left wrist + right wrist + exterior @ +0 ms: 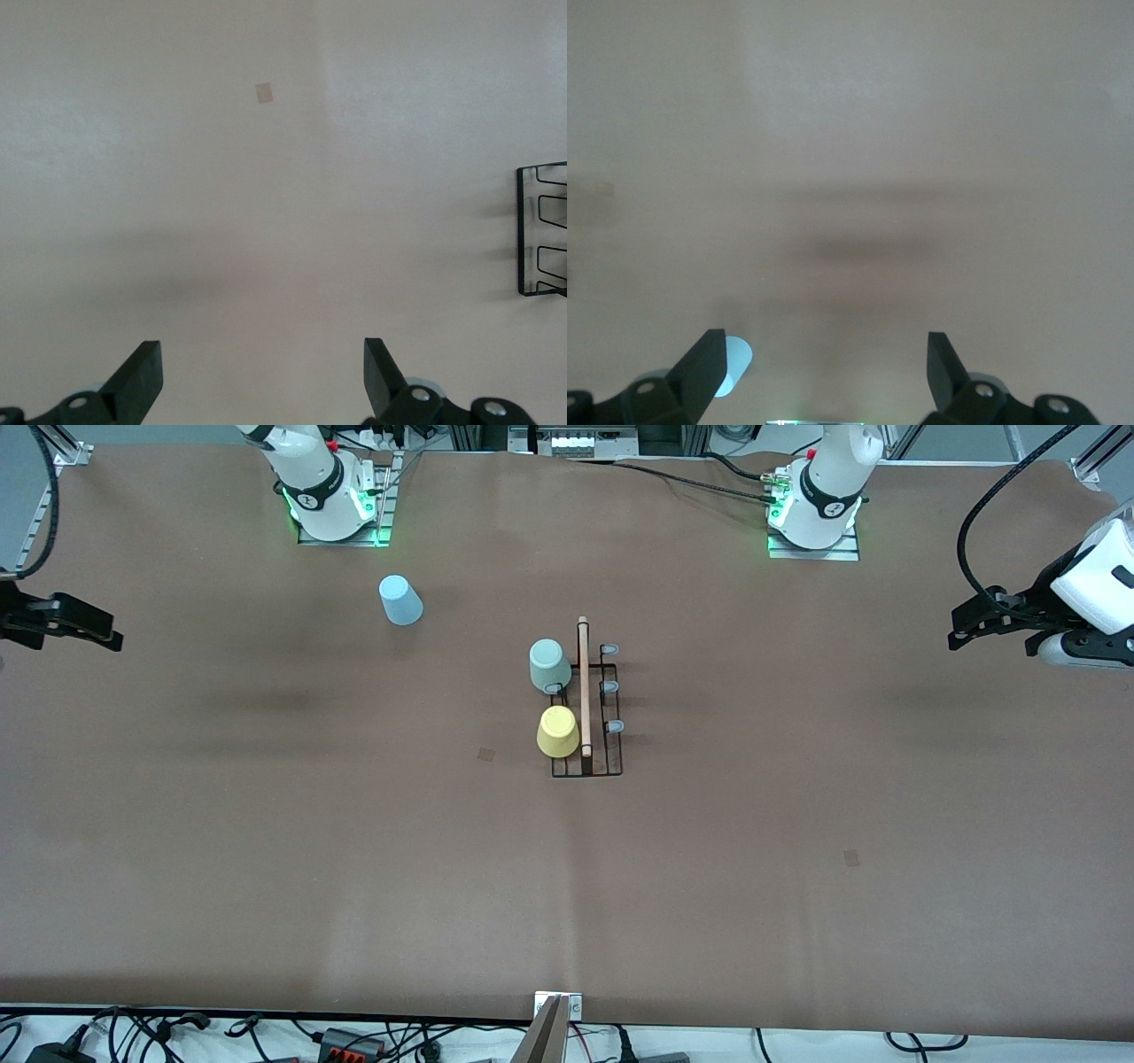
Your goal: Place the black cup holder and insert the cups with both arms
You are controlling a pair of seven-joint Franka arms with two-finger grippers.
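Blue cup (401, 600) stands nearest the right gripper (825, 354), well apart from the rack (586, 708); both grippers, left gripper (263, 363) included, hang with fingers spread

matt plastic cups (558, 732), wire rack (588, 731) w/ wood handle (584, 686)

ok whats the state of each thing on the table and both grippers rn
holder: on the table, four prongs bare
mint cup: upside down on a holder prong
yellow cup: upside down on a holder prong
blue cup: upside down on the table, apart from the holder
left gripper: open, empty, arm waiting
right gripper: open, empty, arm moving
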